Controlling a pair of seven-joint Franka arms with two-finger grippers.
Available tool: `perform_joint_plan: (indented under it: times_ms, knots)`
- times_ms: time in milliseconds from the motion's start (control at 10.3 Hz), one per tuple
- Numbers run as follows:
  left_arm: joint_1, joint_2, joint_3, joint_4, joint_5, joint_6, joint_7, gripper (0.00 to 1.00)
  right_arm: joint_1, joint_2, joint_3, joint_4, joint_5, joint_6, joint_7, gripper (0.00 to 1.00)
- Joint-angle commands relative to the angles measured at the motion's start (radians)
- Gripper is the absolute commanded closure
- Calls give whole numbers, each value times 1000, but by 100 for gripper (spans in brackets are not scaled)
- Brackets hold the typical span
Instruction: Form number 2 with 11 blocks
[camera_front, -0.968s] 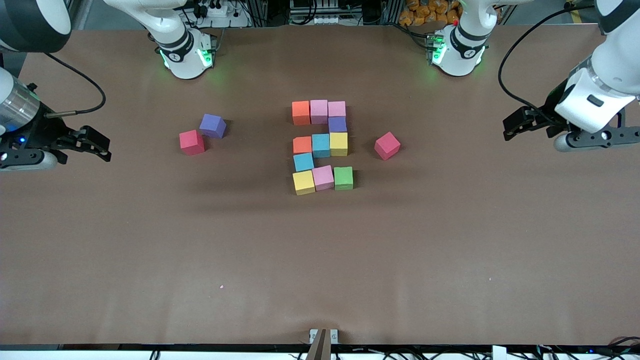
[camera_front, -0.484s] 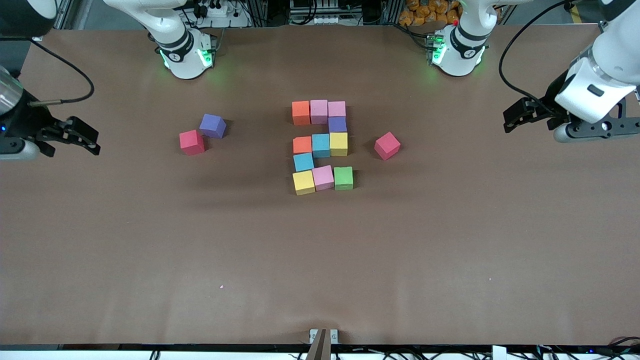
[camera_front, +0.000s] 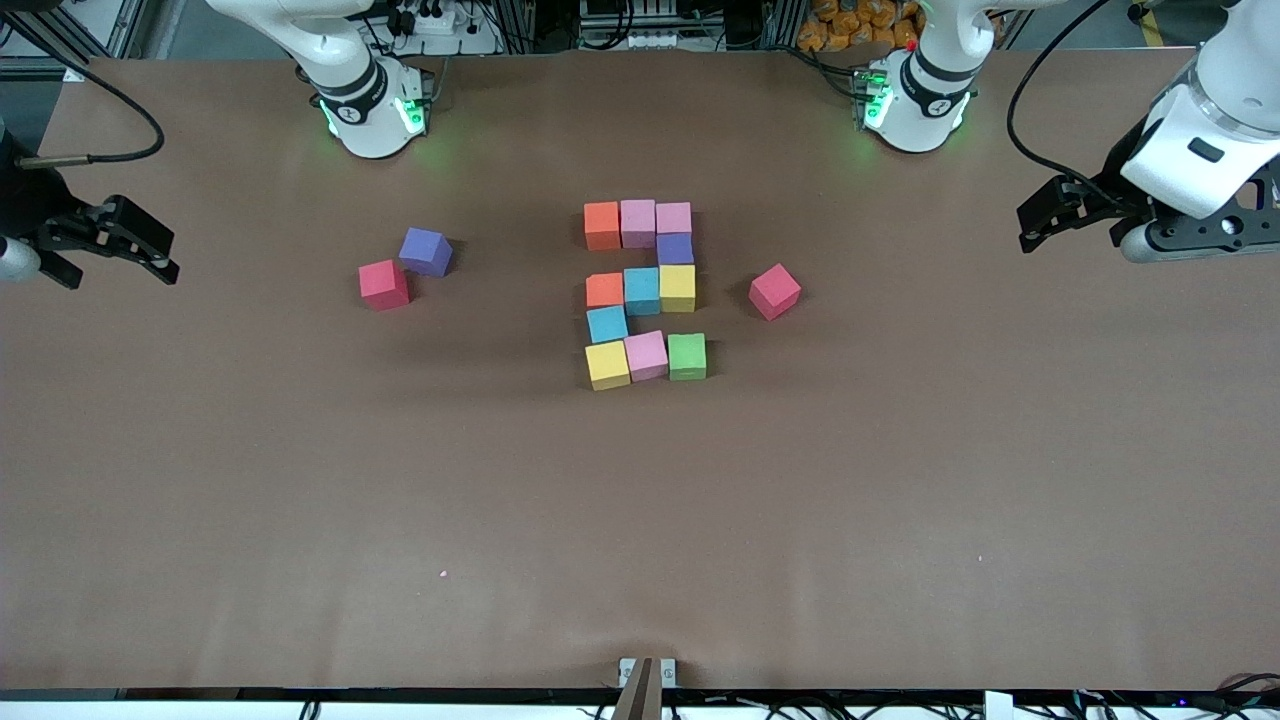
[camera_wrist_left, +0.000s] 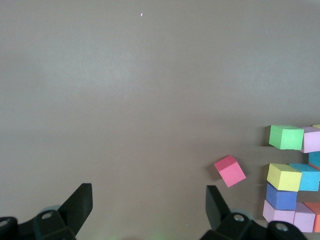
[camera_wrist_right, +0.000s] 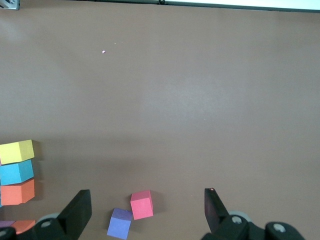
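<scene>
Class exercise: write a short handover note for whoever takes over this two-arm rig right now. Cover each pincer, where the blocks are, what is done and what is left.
Left pincer: open, empty, up over the left arm's end of the table.
Right pincer: open, empty, up over the right arm's end.
Blocks: eleven blocks sit mid-table, from orange and two pink in the top row to yellow, pink and green nearest the front camera.
Done: they read as a 2.
Left: apparently nothing. Spare purple cube and two red cubes lie apart from it.
</scene>
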Motion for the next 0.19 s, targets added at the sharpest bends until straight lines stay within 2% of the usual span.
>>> perform_joint_plan:
  times_ms: [0,97]
  knots:
    - [0,-11,-8,13,23,-26,15,0,9,0,-11,19,1,-49,-7,0]
    - [0,-11,-8,13,25,-26,12,0,9,0,-11,19,1,-69,-5,0]
